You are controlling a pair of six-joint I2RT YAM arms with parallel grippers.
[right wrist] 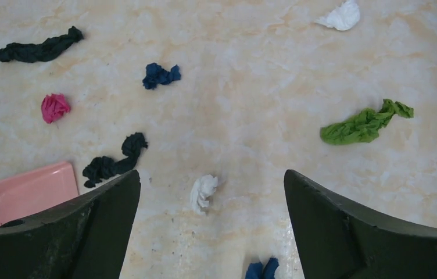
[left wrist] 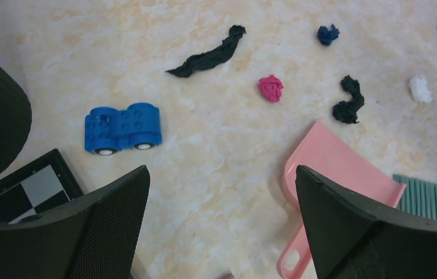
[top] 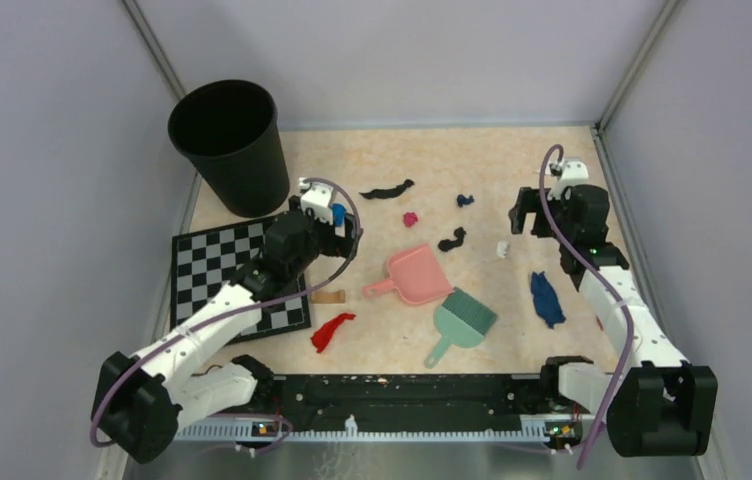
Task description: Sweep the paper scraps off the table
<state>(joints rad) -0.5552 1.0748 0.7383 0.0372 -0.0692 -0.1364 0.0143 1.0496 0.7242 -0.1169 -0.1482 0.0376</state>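
Paper scraps lie on the beige table (top: 512,160): a long black one (top: 387,190), a magenta one (top: 410,218), a small dark blue one (top: 464,200), a black one (top: 452,239), a white one (top: 503,248), a larger blue one (top: 546,298) and a red one (top: 332,330). My left gripper (top: 342,228) is open and empty above bare table (left wrist: 222,171), left of the pink dustpan (left wrist: 332,168). My right gripper (top: 524,212) is open and empty (right wrist: 211,174), hovering over the white scrap (right wrist: 203,192). A green scrap (right wrist: 364,125) shows in the right wrist view.
A black bin (top: 224,140) stands at the back left. A chequered board (top: 237,280) lies under my left arm. A blue toy car (left wrist: 122,128) sits by my left gripper. A green brush (top: 462,320) lies beside the pink dustpan (top: 417,272). A tan piece (top: 329,296) lies near the board.
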